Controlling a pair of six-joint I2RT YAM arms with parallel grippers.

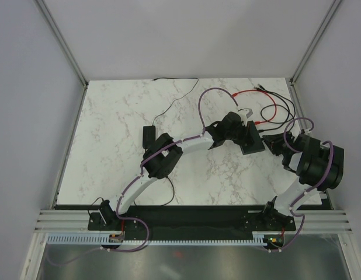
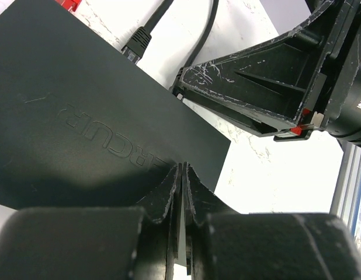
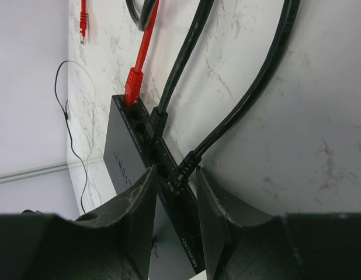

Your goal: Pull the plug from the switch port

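On the white marble surface (image 1: 110,151), at 3 o'clock of centre, we see the left jaws clenched atop the switch box (image 1: 252,144) and the right jaws parted astride the plug (image 3: 183,168) in its switch port (image 3: 167,174); next, we judge, clamp and pull straight out.

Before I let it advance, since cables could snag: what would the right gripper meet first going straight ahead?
Most likely the black plug seated in the edge of the switch: it lies directly ahead, between the open fingers of the right gripper. Exact depth is unclear.
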